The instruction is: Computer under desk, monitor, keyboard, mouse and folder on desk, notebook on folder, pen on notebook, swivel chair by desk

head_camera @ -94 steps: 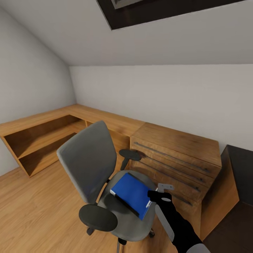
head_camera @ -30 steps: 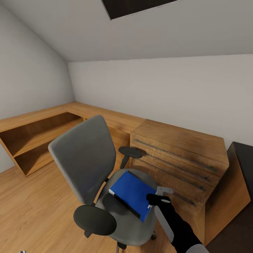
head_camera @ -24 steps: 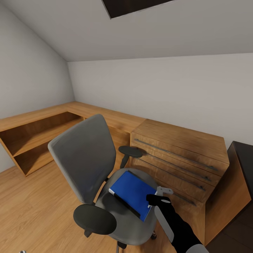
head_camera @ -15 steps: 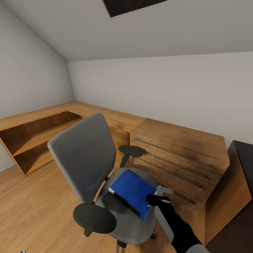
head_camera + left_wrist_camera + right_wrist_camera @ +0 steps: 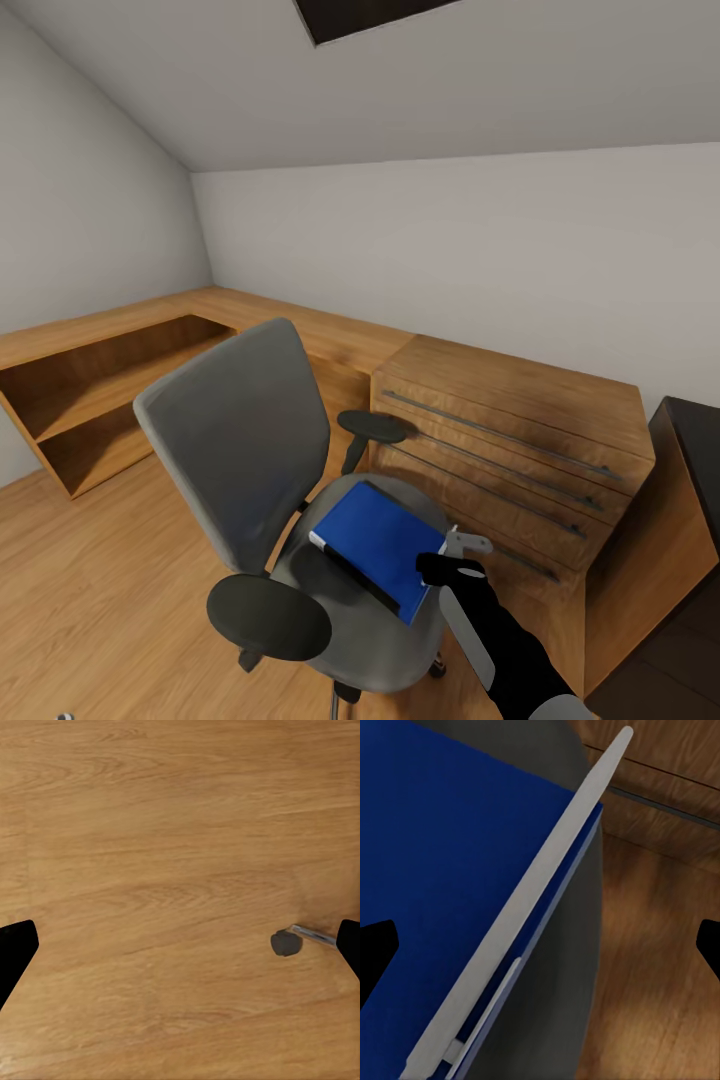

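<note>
Folder [image 5: 377, 545] lies just beside the right pincer [image 5: 447, 563]

The swivel chair [image 5: 262, 470] has matt grey cloth on back and seat, with smooth black plastic armrests. The folder [image 5: 374, 545] on it looks like smooth, bright blue card. At lower left, the floor [image 5: 90, 590] is satin, grained wood; the chest [image 5: 505, 445] at right matches, with dull metal handles.
</note>
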`<state>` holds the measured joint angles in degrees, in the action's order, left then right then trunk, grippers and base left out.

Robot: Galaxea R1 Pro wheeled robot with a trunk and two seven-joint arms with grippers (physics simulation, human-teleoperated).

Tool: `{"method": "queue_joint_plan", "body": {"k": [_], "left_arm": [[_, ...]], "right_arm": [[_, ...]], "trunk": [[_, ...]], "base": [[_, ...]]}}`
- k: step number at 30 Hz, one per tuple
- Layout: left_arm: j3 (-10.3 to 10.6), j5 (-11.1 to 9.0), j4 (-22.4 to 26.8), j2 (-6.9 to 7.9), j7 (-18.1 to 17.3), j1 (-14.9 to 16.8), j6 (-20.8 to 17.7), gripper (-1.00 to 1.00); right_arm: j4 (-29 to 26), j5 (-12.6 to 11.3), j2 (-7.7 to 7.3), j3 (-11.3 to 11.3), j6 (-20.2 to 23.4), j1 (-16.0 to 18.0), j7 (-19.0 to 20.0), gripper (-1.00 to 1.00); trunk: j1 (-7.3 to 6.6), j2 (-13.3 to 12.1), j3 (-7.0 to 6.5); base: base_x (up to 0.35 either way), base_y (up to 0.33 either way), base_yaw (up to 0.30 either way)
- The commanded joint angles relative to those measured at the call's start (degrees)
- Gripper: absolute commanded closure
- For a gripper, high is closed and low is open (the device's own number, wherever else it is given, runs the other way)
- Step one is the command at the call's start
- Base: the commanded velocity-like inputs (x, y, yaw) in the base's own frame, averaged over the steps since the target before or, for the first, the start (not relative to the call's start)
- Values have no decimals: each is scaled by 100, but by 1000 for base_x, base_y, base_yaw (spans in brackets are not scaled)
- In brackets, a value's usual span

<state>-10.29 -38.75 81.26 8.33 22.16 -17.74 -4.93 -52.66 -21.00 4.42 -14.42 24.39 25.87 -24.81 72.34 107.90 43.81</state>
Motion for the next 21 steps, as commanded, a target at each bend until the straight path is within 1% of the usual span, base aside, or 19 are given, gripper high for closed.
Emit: {"method": "queue_joint_plan", "body": {"k": [1, 8, 10, 21], "left_arm": [[1, -29, 13, 2, 25, -1, -25, -100], [1, -28, 13, 2, 25, -1, -25, -100], [1, -27, 13, 2, 25, -1, -25, -100], [3, -33, 13, 2, 25, -1, -25, -100]], "right_arm": [[-7, -53, -3, -17, 14, 4, -53, -100], [-7, -48, -3, -17, 14, 6, -54, -100], [-7, -46, -3, -17, 14, 5, -54, -100], [-7, -51, -3, -17, 14, 3, -57, -100]], "trunk": [[0, 3, 4], [0, 3, 4], [44, 83, 40], [44, 83, 40]], "base": [[0, 0, 0], [0, 0, 0], [0, 0, 0], [0, 0, 0]]}}
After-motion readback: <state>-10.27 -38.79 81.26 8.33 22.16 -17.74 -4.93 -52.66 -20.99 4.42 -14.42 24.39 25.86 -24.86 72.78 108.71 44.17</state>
